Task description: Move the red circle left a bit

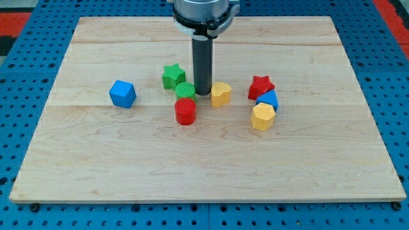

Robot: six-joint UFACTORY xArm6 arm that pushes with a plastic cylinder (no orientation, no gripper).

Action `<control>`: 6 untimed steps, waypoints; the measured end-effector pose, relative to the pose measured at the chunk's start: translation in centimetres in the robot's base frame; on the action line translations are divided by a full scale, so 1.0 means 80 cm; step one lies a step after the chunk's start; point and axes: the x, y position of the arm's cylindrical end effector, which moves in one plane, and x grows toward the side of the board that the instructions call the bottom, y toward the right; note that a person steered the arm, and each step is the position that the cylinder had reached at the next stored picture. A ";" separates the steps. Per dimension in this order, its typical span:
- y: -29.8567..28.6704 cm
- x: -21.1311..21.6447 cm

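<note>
You have no claw on this arm, so there is nothing to call open, closed or gripping; the working end is a plain dark rod, and my tip (202, 94) rests on the bench (319, 166) between the green circle (185, 90) and the yellow heart (221, 94), close to both.

The red circle (185, 111) sits just below and a little to the view's left of my tip, nearly touching the green circle that lies above it. The green star (172, 75) is up and to the left of my tip, and the blue cube (122, 94) stands well off to the left. Away to the right of my tip you see a tight cluster: the red star (261, 86), a blue block (268, 100) and a yellow hexagon (262, 117).

As a judgement, the red circle looks like a small, rigid, light plastic cylinder that should slide readily on the smooth wood. Since nothing can grasp it, take it on its right-hand wall, level with its middle; an off-centre touch on a round side would likely send it rolling off line. You would need to bring my tip down beside the red circle first. The push itself should be short, with open wood to its left.
</note>
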 end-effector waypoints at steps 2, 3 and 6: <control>-0.012 0.002; 0.033 0.009; 0.000 0.055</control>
